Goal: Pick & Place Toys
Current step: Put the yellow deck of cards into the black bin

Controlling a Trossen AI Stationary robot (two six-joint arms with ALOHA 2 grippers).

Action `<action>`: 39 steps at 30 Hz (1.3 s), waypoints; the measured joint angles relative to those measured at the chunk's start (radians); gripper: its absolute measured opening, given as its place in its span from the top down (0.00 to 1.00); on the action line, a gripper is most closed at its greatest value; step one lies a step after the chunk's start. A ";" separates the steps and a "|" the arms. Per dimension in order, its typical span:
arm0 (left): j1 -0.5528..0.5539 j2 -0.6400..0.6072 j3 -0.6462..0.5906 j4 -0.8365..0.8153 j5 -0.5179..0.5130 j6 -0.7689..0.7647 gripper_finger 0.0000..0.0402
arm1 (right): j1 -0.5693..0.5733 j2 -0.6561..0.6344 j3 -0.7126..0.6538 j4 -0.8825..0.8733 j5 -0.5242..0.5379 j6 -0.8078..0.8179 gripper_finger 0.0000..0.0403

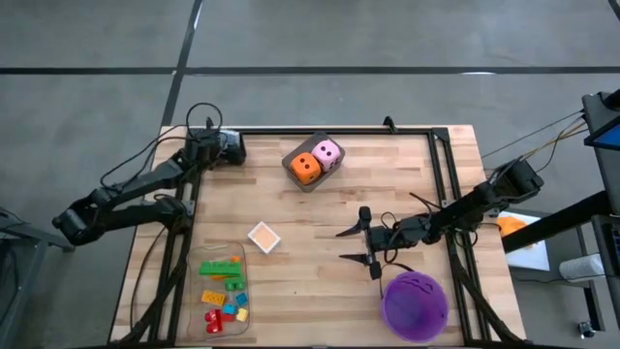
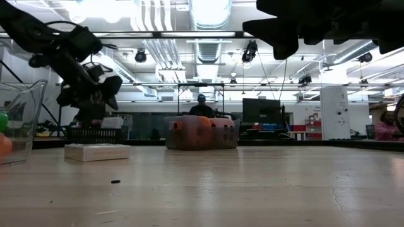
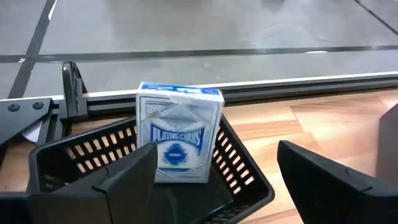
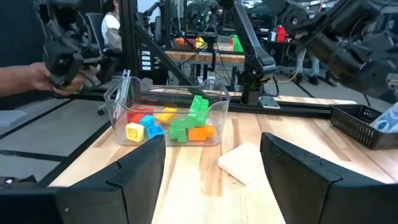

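Note:
Several small bricks [image 1: 223, 286], green, red, yellow, blue and orange, lie in a clear plastic tray [image 1: 242, 250] at the near left; they also show in the right wrist view [image 4: 180, 124]. An orange die [image 1: 305, 168] and a pink die [image 1: 327, 152] sit in a small box at the far middle. A flat square beige tile [image 1: 263, 237] lies on the table. My right gripper [image 1: 351, 244] is open and empty, level above the table, right of the tile [image 4: 245, 163]. My left gripper [image 1: 235, 147] is open and empty at the far left corner.
A purple round bucket [image 1: 415, 302] stands at the near right, close to my right gripper. A black slotted basket [image 3: 242, 168] with a blue card box [image 3: 179, 134] stands below my left gripper. A black frame [image 1: 441, 174] runs along the table's edges. A person's hand [image 4: 37, 78] shows beyond the table.

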 joint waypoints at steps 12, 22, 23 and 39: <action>-0.049 -0.058 0.054 -0.024 0.148 0.064 0.17 | 0.000 0.000 0.000 -0.014 0.000 0.008 0.35; -0.388 -0.319 0.041 0.007 0.314 0.219 0.17 | 0.000 0.037 0.012 -0.010 0.000 0.047 0.35; -0.444 -0.351 0.032 0.007 0.314 0.222 0.17 | 0.000 0.055 0.024 -0.010 0.000 0.055 0.35; -1.342 -0.523 -0.202 0.261 -0.230 0.344 0.17 | -0.065 0.492 0.696 -0.689 0.017 0.162 0.02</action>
